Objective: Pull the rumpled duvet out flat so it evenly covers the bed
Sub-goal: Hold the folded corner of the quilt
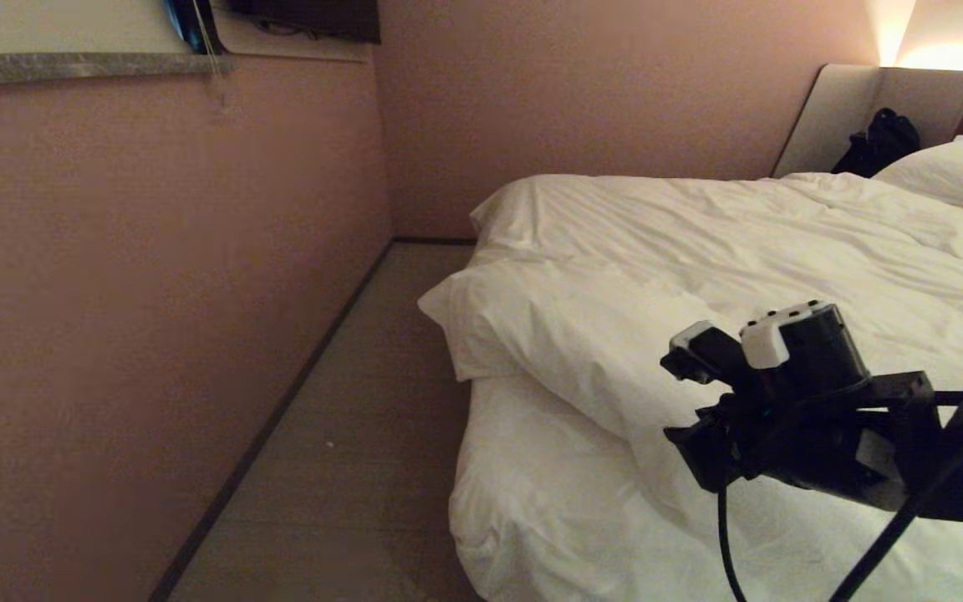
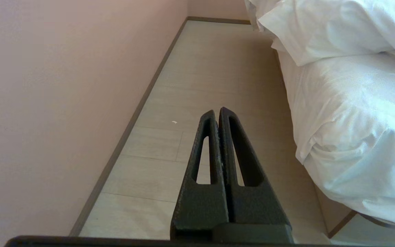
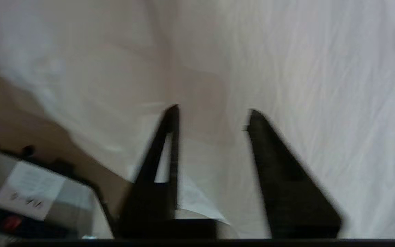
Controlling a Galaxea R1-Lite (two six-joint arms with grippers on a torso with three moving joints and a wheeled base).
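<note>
right pincer (image 3: 211,118) spread over my duvet (image 1: 699,242); its folded-back corner lies at ten o'clock, nearer this arm; left pincer (image 2: 217,115) pressed together.

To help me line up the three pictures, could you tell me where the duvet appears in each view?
Head view: the duvet fills the right half.
Left wrist view: its overhanging corner sits top right.
Right wrist view: white cloth, probably the duvet, lies behind the open right gripper.
Shared landmark: that corner above the floor.
</note>
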